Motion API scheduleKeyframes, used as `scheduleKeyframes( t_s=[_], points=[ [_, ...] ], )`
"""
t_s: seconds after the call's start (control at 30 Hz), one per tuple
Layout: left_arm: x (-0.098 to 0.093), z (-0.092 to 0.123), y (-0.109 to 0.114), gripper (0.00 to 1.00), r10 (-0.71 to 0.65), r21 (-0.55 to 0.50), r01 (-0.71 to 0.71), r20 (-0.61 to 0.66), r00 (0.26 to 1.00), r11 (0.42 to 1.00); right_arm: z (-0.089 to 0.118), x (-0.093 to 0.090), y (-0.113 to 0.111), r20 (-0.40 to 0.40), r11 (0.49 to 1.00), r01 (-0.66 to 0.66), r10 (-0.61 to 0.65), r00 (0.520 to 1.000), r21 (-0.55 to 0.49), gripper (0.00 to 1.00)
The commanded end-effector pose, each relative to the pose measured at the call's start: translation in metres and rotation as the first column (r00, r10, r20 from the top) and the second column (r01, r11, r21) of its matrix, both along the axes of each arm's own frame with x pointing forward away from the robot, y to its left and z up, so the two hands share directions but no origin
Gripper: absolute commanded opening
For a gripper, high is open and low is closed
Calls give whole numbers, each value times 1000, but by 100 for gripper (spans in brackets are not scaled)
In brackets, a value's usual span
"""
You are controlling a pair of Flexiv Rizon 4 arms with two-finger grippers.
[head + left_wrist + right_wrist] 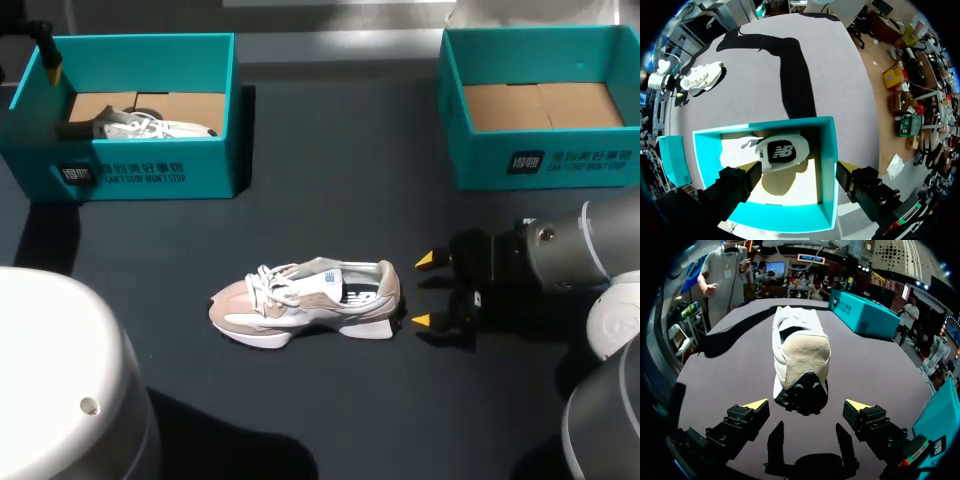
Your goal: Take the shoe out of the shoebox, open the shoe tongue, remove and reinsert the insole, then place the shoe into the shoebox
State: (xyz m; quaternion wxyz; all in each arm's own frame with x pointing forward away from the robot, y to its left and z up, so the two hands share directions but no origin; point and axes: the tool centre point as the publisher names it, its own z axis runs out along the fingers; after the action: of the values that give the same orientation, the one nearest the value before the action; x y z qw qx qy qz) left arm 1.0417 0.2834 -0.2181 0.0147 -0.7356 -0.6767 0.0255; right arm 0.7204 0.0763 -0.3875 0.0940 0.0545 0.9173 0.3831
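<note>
Shoe (305, 300) upright, right gripper (424, 290) (spread) near heel (388, 288)

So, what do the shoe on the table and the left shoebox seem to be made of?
The shoe: probably textile with suede-like panels, matte and fuzzy at the heel; its black heel piece looks rubbery. The left shoebox: likely cardboard, smooth teal outside, bare brown flaps inside.

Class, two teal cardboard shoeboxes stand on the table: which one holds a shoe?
The left teal cardboard shoebox holds a white shoe; the right shoebox shows only bare brown floor.
</note>
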Motion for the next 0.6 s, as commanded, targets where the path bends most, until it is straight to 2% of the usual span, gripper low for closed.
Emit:
scheduleKeyframes(
  t_s=[0.03, 0.6],
  points=[
    [-1, 0, 0, 100, 0, 2, 0, 3, 1000, 1000, -17, 5, 7, 13, 997, -7, 6, 1000, 71, 100],
    [-1, 0, 0, 100, 0, 2, 0, 3, 1000, 1000, -18, 5, 8, 4, 997, -14, 13, 1000, 74, 100]
  ],
)
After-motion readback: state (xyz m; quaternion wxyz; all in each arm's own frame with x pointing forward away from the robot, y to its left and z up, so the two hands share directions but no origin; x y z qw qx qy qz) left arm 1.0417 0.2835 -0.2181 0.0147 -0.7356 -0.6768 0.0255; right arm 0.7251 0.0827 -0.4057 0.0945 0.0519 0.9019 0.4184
